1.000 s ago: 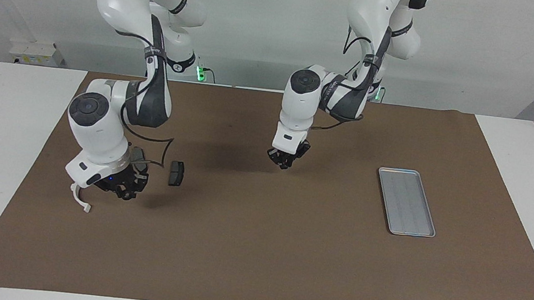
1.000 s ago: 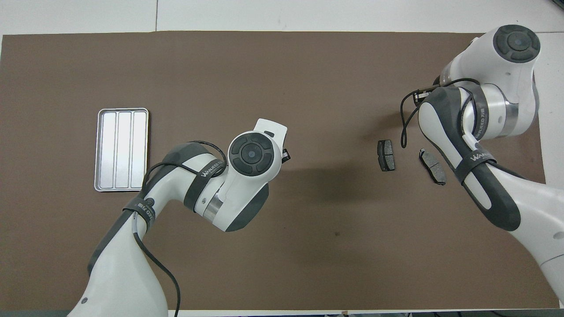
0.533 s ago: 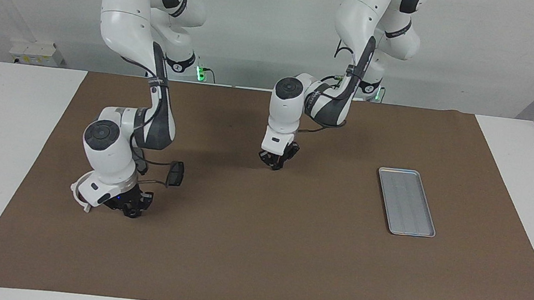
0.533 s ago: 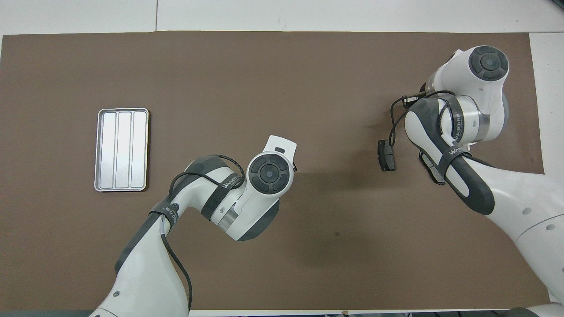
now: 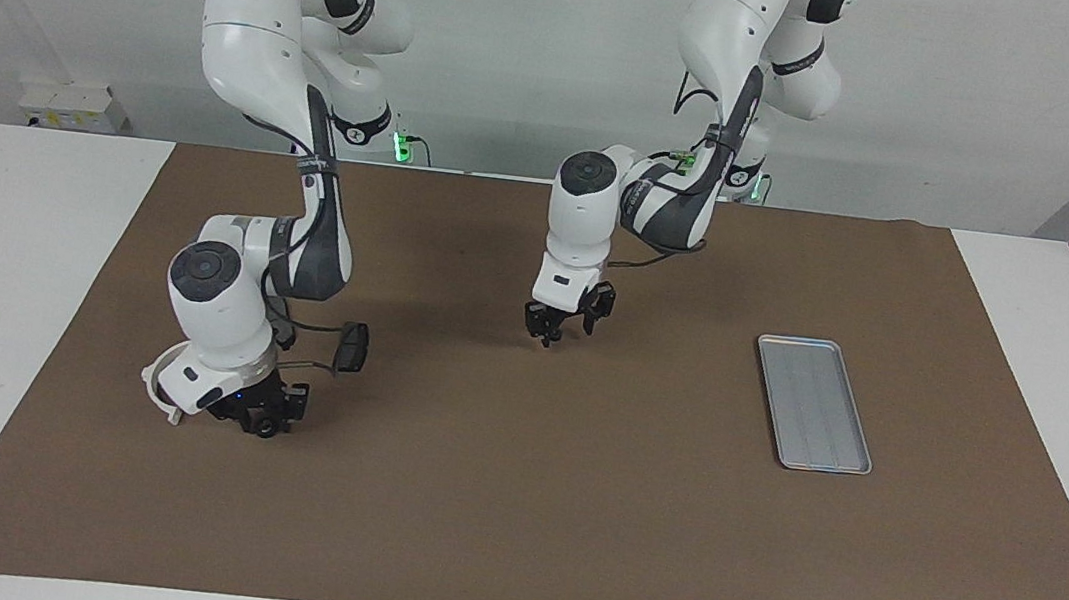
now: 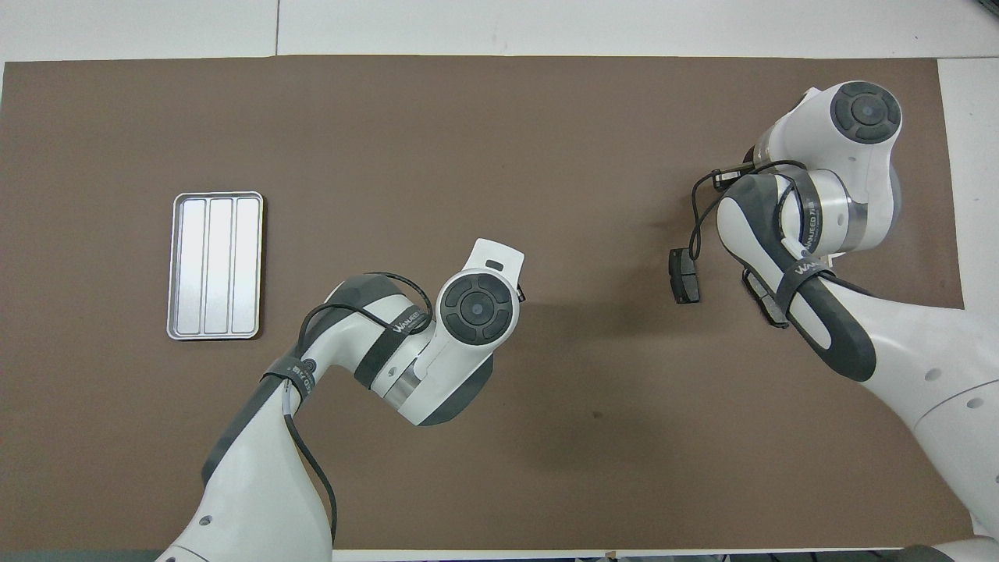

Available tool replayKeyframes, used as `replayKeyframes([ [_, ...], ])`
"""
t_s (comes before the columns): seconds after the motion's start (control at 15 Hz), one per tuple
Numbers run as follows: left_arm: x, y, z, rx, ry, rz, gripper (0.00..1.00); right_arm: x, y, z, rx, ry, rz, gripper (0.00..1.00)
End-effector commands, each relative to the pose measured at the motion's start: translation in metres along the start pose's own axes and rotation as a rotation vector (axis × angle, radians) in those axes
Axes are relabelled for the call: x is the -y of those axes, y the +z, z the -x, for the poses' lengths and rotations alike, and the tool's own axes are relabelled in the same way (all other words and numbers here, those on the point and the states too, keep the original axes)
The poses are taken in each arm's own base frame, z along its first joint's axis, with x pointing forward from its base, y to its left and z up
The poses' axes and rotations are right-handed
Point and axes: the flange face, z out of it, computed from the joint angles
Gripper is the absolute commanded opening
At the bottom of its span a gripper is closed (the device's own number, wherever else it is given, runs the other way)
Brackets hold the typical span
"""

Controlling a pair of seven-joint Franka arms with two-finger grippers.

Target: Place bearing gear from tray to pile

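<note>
The desk point(image 5: 1034, 417) carries a brown mat point(image 5: 569, 525) that fills most of the facing view. At right of centre in that view, toward the left arm's end, lies the tray point(image 5: 814, 403), flat and with nothing in it.

The left pincer point(image 5: 563, 331) hangs over bare mat at the middle of the frame, its fingers spread apart and holding nothing.

At lower left of the frame the right pincer point(image 5: 264, 417) sits low at the mat among the pile; whether its fingers are open or closed cannot be told.

One dark pad point(image 5: 351, 347) of the pile lies just beside it, a second pad point(image 6: 763, 297) shows partly under the arm in the overhead view, and the white arc point(image 5: 157, 390) peeks out beside the wrist.
</note>
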Motion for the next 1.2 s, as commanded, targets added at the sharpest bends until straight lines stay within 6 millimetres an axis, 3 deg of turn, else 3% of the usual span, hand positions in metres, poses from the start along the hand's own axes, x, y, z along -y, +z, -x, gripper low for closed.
replayKeyframes([
  [0.0,0.060,-0.083,-0.053,-0.037,0.032,0.004,1.00,0.013,-0.044,0.004,0.036,-0.015,-0.014,1.00],
  [0.13,0.108,-0.134,-0.097,-0.057,0.076,0.006,1.00,0.040,-0.086,0.009,0.062,0.001,-0.013,1.00],
  [0.27,0.162,-0.172,-0.139,-0.073,0.104,0.007,1.00,0.087,-0.124,0.013,0.102,0.097,-0.003,1.00],
  [0.47,0.230,-0.199,-0.176,-0.088,0.148,0.028,1.00,0.193,-0.160,0.028,0.134,0.268,-0.003,1.00],
  [0.53,0.251,-0.201,-0.185,-0.080,0.176,0.019,1.00,0.232,-0.164,0.038,0.127,0.345,-0.008,1.00],
  [0.6,0.275,-0.205,-0.192,-0.060,0.200,0.004,1.00,0.258,-0.167,0.046,0.126,0.405,-0.017,1.00],
  [0.8,0.339,-0.243,-0.199,-0.033,0.277,0.023,1.00,0.312,-0.165,0.067,0.127,0.485,-0.054,1.00],
  [0.93,0.355,-0.275,-0.201,-0.013,0.261,0.035,1.00,0.340,-0.150,0.085,0.109,0.497,-0.067,1.00],
  [1.13,0.362,-0.299,-0.195,0.026,0.263,0.029,1.00,0.382,-0.118,0.113,0.100,0.496,-0.073,1.00],
])
